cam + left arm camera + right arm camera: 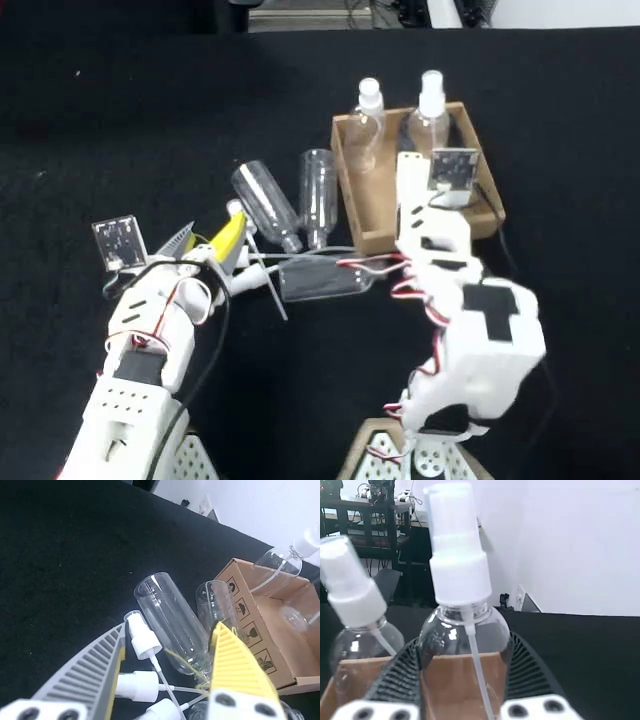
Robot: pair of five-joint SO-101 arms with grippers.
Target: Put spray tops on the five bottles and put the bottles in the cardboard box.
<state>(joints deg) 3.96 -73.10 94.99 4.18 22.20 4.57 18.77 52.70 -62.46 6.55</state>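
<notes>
One clear bottle with a white spray top stands in the cardboard box (372, 205), and I hold another over it. My right gripper (462, 645) is shut on the right-hand capped bottle (430, 108) (462, 630), with its black fingers (525, 675) against both sides. The other capped bottle (367, 122) (355, 625) stands beside it. Three uncapped bottles lie on the black table: two side by side (266, 205) (318, 195) and one (322, 281) nearer me. My left gripper (212, 232) (170, 630) is open just over a loose spray top (142, 640). Two more spray tops (137, 685) (161, 710) lie close by.
The box (270, 615) sits just right of the lying bottles (172, 620) (215, 605). The right arm's body (480, 340) rises in front of the box. Open black table spreads to the left and far side.
</notes>
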